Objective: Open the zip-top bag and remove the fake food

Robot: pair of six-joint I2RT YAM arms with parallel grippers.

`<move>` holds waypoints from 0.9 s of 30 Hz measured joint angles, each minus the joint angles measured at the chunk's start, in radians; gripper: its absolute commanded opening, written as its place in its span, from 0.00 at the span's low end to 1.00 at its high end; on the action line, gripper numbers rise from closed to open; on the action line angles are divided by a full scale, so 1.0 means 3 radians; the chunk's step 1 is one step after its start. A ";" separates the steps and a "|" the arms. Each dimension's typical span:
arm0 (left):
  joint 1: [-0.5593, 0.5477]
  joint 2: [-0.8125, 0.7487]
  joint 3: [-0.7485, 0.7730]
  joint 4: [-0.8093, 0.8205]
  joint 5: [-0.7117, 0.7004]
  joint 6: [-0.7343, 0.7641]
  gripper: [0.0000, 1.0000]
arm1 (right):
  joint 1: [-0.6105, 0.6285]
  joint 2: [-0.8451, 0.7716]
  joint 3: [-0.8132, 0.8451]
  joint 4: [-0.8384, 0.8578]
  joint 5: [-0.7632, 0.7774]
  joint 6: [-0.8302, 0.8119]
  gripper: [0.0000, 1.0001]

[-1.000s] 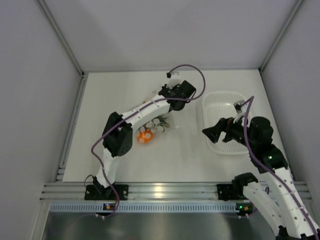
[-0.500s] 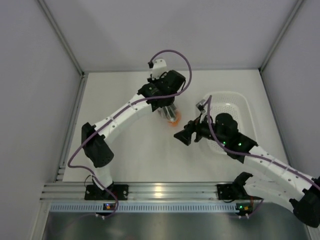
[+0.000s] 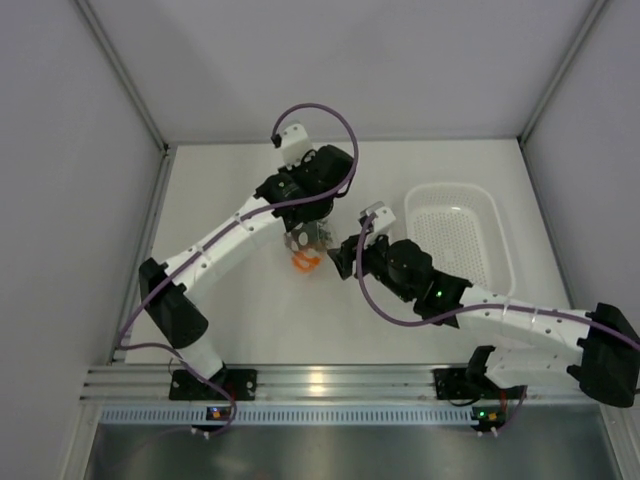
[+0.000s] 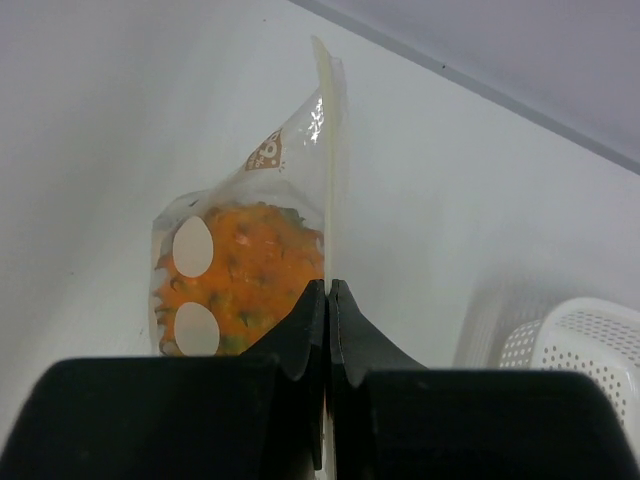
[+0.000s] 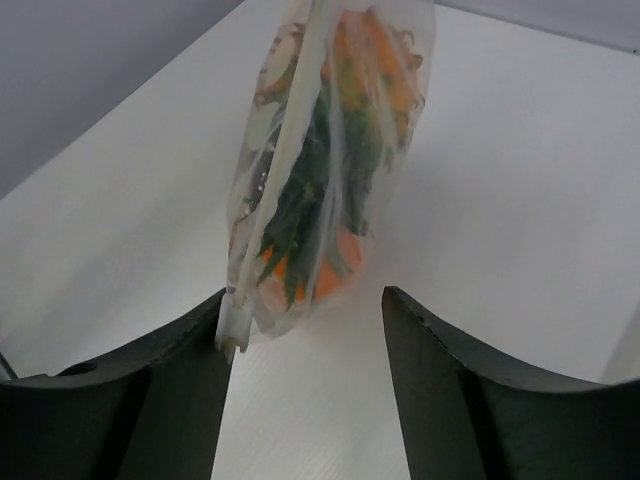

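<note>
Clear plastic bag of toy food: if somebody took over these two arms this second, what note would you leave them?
Left hand: shut on one edge of the clear crinkly zip-top bag, holding it up over the white table.
Right hand: open, fingers either side of the bag's lower end, not gripping.
Orange and green plastic toy food: all inside the bag.
Done: bag lifted.
Left: pull the bag open, take the food out.
White perforated plastic basket sits to the right.

The zip-top bag (image 5: 335, 90) hangs above the surface (image 5: 520, 200) with fake food (image 5: 318, 180) inside. Its lower end sits between the parted fingers of the right claw (image 5: 303, 300).
</note>
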 measured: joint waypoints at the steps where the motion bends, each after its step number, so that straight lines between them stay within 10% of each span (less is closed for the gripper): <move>1: 0.0001 -0.0029 -0.0043 -0.0004 0.0000 -0.0031 0.00 | 0.0001 0.0039 0.0000 0.0048 0.0023 -0.0019 0.58; 21: 0.0000 -0.0406 -0.0337 -0.0036 -0.0001 -0.0305 0.00 | -0.0041 0.0169 -0.0203 0.0872 0.0089 -0.0215 0.00; 27: 0.0000 -0.0437 -0.0436 -0.0034 0.0004 -0.0303 0.00 | -0.0066 0.0137 -0.0268 0.0896 -0.0168 -0.0437 0.00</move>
